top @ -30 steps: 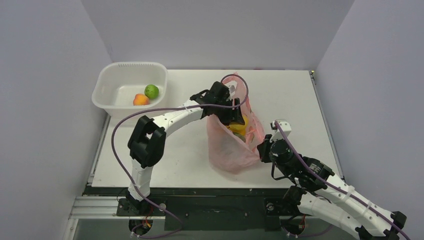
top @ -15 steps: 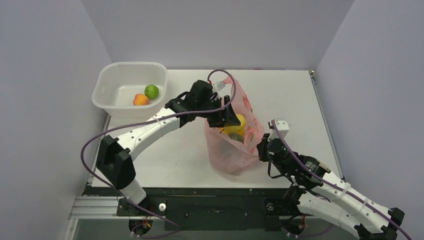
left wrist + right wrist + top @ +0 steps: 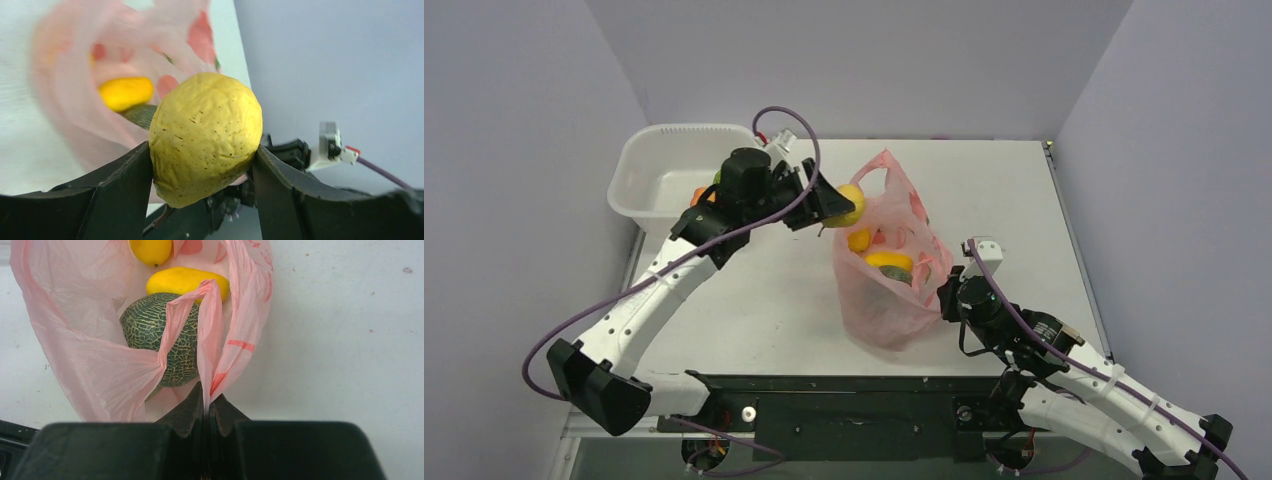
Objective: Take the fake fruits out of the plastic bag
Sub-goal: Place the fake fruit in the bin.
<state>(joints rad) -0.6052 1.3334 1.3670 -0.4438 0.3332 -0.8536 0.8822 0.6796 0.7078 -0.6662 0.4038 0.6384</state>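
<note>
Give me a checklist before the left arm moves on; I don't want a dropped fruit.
1. Grip of left hand on yellow fruit: ok.
2. Fruit outside pink bag: ok.
3. Bag edge pinched by right hand: ok.
4. Free spot in white basin: ok, the left part is empty.
5. Bag empty: not ok; green melon and yellow pieces inside.

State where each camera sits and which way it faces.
Top external: overhead behind the bases, looking down at the table; both arms show.
Left wrist: on the left gripper, facing the yellow fruit its fingers clamp.
Right wrist: on the right gripper, facing the pink bag its fingers pinch.
All three share the pink bag.
</note>
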